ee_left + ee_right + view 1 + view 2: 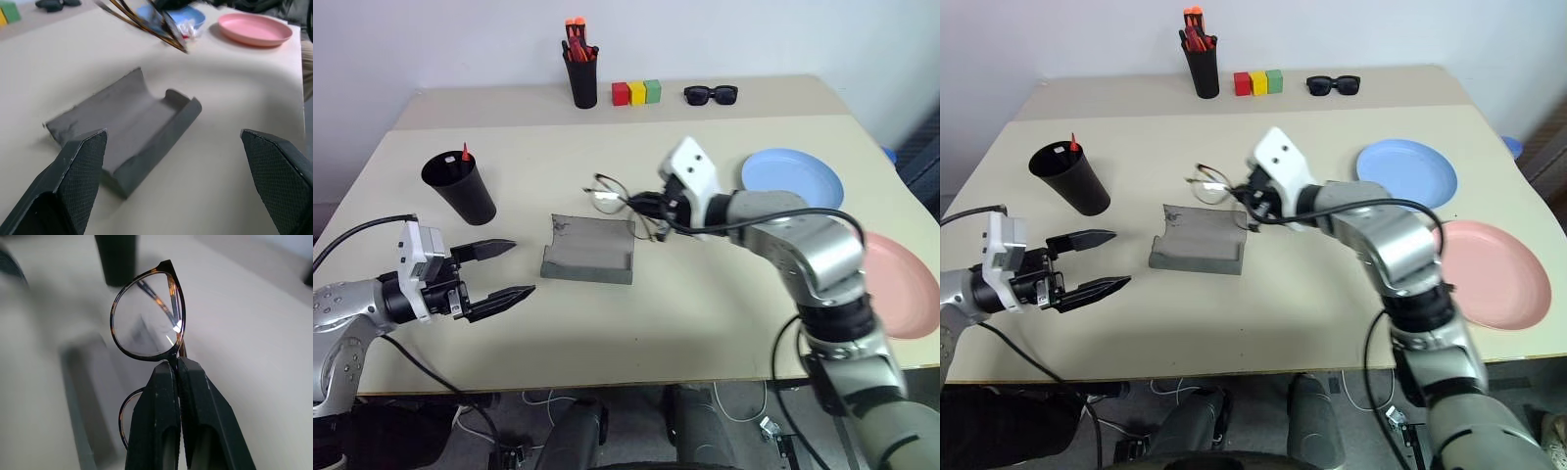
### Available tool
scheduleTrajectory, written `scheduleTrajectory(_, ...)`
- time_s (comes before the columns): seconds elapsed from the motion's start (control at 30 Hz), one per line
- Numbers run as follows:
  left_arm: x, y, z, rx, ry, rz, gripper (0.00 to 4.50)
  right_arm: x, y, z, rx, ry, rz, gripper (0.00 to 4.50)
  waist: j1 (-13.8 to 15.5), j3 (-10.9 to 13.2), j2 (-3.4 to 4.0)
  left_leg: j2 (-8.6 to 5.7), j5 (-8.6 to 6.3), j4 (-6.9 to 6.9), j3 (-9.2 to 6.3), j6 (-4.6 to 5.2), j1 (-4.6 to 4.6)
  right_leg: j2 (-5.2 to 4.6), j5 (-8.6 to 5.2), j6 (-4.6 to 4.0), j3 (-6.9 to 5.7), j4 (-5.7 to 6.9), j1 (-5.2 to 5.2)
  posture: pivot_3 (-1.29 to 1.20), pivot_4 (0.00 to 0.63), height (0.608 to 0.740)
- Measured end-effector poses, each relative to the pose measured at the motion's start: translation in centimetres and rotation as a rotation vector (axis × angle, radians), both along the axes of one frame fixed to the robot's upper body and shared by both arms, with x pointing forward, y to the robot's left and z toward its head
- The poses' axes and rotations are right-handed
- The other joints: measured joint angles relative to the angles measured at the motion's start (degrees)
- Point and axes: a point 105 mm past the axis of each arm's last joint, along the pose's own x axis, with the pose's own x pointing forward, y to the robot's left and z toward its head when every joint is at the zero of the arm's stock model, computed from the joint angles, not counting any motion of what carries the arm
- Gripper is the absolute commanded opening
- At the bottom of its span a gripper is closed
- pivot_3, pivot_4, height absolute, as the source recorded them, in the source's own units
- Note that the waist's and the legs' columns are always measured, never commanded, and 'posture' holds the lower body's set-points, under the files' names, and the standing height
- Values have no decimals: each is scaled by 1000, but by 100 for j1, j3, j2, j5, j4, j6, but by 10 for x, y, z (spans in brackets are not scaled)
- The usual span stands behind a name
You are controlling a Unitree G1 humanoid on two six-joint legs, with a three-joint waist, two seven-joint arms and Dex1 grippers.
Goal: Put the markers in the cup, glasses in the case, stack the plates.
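Grey felt case (pixel 590 250) lies open at frame centre while our right gripper (pixel 177 363), pinching the wire-frame glasses (pixel 147 316), must lower them in; left gripper (pixel 499 270) gapes empty.

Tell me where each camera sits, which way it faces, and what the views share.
Left and right eye views: on the head, looking forward and down over the table and both arms.
Left wrist view: along the open left gripper toward the case.
Right wrist view: along the right gripper, shut on the glasses.
Shared: case and glasses appear in every view.
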Motion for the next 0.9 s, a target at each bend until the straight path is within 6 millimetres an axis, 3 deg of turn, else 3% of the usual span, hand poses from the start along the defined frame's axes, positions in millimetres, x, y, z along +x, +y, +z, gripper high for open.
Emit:
scheduleTrajectory(0.1,-1,4,3,4,-8,18,4500,2,8,14,15,-63,25,48,26,-3,-5,-2,0,-1,-3,0,1,0,0,-1,-2,0,2,0,150,740)
scheduleTrajectory(0.17,-1,5,4,9,-13,24,4500,5,13,10,25,-52,29,48,-1,-3,-5,-2,-1,-3,2,0,6,0,1,-1,-1,1,3,0,150,740)
scheduleTrajectory(0.4,-2,0,6,19,-27,20,4500,3,42,-35,29,61,73,48,-49,-2,-2,1,0,-14,3,-3,5,15,6,-11,0,6,-9,0,150,740)
scheduleTrajectory(0.63,-3,-1,3,18,-21,26,4500,8,41,-75,-73,66,33,48,-34,-1,-2,-1,1,-12,3,-6,6,15,8,-13,0,7,-8,0,150,740)
scheduleTrajectory(0.9,-3,-4,3,22,-22,13,4500,5,33,-90,-182,53,58,48,-33,-1,-2,0,1,-12,3,-6,6,16,8,-13,0,6,-8,0,150,740)
